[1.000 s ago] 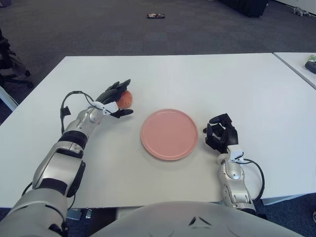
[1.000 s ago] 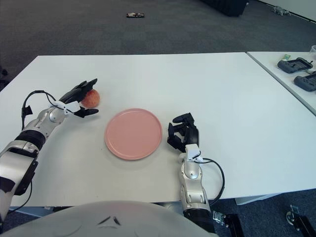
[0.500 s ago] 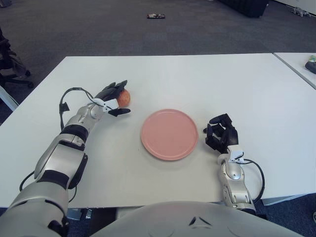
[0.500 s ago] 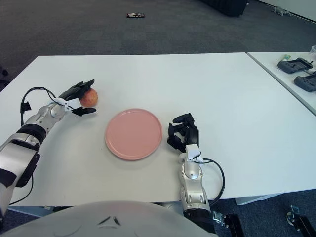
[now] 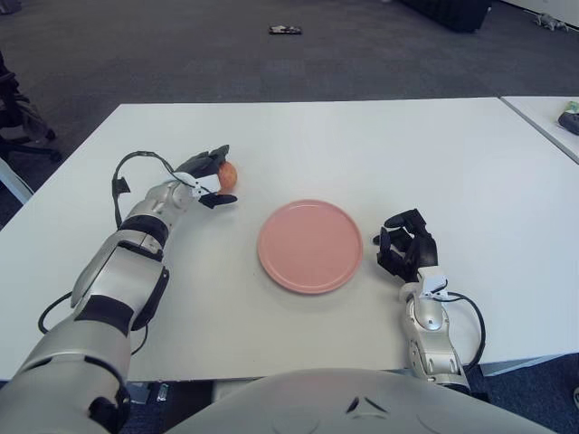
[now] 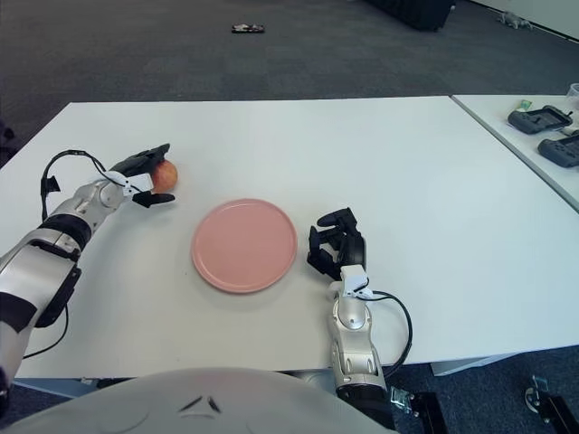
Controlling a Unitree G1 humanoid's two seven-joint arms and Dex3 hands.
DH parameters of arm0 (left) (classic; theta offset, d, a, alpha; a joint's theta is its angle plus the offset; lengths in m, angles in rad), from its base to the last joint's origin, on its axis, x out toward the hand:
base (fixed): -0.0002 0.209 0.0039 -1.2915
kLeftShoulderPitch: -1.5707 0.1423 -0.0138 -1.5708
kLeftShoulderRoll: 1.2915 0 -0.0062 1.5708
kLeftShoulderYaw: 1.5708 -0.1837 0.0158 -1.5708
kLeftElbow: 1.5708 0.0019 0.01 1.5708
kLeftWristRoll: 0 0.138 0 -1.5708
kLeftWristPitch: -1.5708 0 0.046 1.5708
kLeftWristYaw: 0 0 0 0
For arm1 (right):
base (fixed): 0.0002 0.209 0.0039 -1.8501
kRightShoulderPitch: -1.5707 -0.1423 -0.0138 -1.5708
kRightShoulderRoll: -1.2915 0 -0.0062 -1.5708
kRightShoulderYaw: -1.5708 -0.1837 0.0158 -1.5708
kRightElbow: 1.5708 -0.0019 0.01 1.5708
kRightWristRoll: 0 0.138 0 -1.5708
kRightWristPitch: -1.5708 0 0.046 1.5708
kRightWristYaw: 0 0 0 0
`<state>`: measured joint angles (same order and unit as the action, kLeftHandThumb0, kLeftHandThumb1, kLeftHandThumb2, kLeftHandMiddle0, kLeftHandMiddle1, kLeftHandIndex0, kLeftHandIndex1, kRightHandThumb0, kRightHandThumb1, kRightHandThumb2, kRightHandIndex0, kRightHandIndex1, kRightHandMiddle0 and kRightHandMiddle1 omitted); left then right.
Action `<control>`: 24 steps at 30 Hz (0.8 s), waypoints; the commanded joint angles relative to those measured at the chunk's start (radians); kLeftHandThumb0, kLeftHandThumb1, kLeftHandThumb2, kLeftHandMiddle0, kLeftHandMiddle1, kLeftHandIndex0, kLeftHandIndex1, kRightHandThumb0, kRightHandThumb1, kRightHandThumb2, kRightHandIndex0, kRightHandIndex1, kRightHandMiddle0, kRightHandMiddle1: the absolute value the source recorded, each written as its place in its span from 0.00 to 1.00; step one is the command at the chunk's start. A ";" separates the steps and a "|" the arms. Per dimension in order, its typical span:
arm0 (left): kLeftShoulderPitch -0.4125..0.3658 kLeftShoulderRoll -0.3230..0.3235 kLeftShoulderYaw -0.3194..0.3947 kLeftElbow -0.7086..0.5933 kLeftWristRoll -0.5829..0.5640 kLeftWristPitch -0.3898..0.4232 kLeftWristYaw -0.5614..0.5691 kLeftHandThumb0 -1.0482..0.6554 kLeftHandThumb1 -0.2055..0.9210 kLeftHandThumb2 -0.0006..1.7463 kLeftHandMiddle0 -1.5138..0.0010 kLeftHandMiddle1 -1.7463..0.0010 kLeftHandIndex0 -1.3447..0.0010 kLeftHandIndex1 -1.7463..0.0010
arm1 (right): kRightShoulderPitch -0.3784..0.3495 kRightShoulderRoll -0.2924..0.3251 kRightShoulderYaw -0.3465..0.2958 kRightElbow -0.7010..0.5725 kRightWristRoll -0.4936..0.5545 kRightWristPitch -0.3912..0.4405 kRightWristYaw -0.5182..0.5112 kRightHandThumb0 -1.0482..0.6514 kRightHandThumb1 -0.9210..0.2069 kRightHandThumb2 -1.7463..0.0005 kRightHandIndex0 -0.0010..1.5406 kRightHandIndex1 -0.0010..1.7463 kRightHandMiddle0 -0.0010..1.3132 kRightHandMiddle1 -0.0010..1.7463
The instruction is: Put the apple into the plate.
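A small red-orange apple (image 5: 228, 174) sits on the white table (image 5: 362, 145) left of the pink plate (image 5: 310, 245). My left hand (image 5: 210, 175) reaches it from the left. Its upper fingers (image 5: 215, 156) arch over the apple's top and the thumb (image 5: 220, 199) stretches along the table in front of it. The fingers cup the apple loosely, with a gap still showing at the thumb. The hand hides the apple's left side. The plate holds nothing. My right hand (image 5: 404, 246) shows just right of the plate, fingers curled and holding nothing.
A second white table (image 6: 534, 136) at the far right carries dark controllers (image 6: 540, 118). A small dark object (image 5: 285, 30) lies on the grey carpet beyond the table. An office chair (image 5: 18, 117) stands off the left edge.
My left hand has stretched further forward and turned, its fingers still spread wide around the apple. The apple has shifted slightly up and left. The right hand and plate have not moved.
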<state>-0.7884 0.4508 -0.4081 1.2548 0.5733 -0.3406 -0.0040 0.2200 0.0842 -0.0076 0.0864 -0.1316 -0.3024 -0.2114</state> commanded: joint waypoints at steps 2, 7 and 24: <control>0.004 -0.014 -0.024 0.029 0.019 0.024 -0.036 0.04 0.75 0.36 1.00 1.00 1.00 1.00 | 0.013 -0.005 -0.005 -0.006 0.003 0.018 0.001 0.39 0.26 0.47 0.41 0.78 0.28 1.00; -0.005 -0.020 -0.040 0.037 0.030 0.037 -0.032 0.04 0.77 0.36 1.00 1.00 1.00 1.00 | 0.016 -0.004 -0.007 -0.007 0.010 0.015 0.004 0.39 0.26 0.47 0.41 0.78 0.28 1.00; -0.022 -0.038 -0.087 0.053 0.059 0.045 -0.039 0.07 0.80 0.37 1.00 1.00 0.99 0.99 | 0.023 -0.004 -0.007 -0.017 0.003 0.024 0.001 0.39 0.26 0.47 0.41 0.77 0.28 1.00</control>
<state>-0.8304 0.4291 -0.4761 1.2800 0.6142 -0.3138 -0.0043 0.2344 0.0838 -0.0091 0.0712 -0.1301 -0.3004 -0.2098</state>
